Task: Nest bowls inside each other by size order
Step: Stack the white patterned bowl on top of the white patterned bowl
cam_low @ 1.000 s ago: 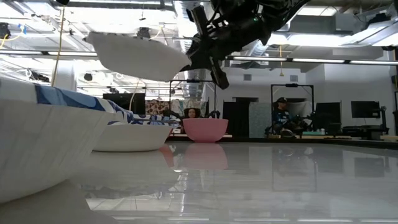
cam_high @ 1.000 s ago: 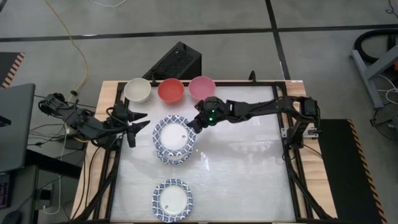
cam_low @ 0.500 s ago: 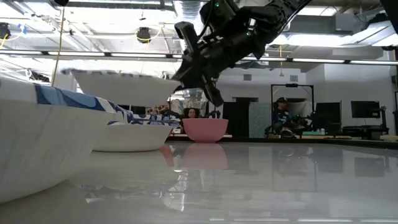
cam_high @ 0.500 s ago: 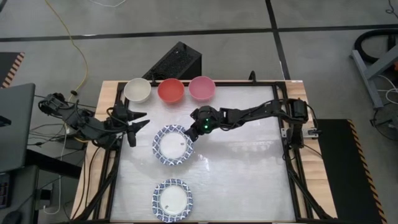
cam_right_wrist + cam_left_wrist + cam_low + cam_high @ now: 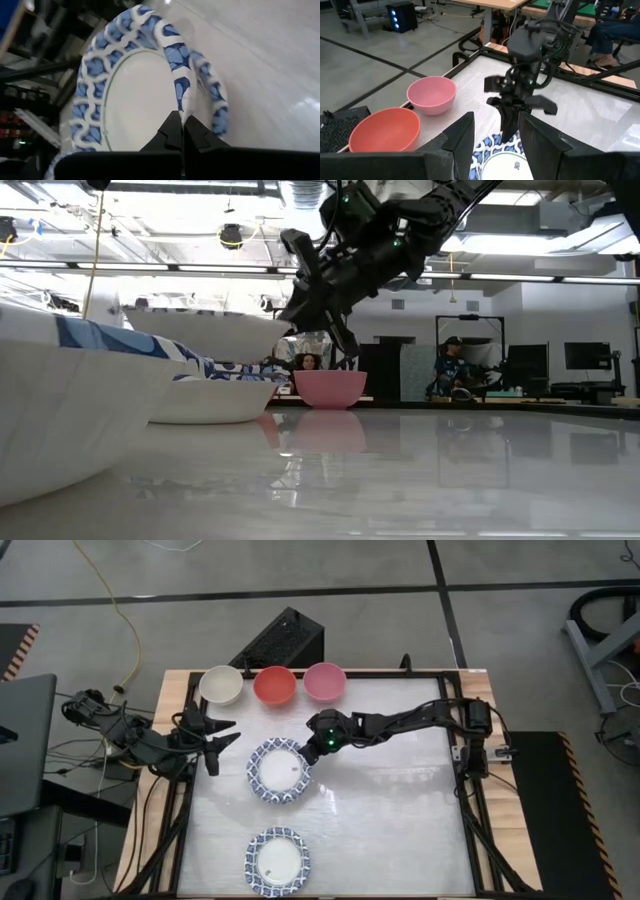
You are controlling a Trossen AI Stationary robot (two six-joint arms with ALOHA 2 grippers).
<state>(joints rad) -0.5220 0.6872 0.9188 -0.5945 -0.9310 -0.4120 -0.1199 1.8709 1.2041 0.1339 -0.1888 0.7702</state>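
- The right gripper (image 5: 311, 749) is being held closed on the rim of a blue-and-white patterned bowl (image 5: 279, 772); in the right wrist view its two dark fingers (image 5: 172, 131) are seen pinched together over the patterned edge of that bowl (image 5: 145, 85).
- This bowl is being kept just above or on a stack of similar patterned bowls near the table's middle; how many lie beneath cannot be told.
- The left gripper (image 5: 222, 743) is being held with its jaws spread apart, gripping nothing, at the table's left edge (image 5: 182, 802), just beside the stack.
- Another patterned bowl (image 5: 277, 861) is lying alone near the front edge, well apart from the stack.
- A cream-white bowl (image 5: 221, 685), a red bowl (image 5: 274, 687) and a pink bowl (image 5: 324, 681) are lined up along the far edge.
- Open glossy white tabletop is being left to the right of the stack.
- The patterned bowls are wide and shallow with white centres; the plain ones are deeper and smooth.
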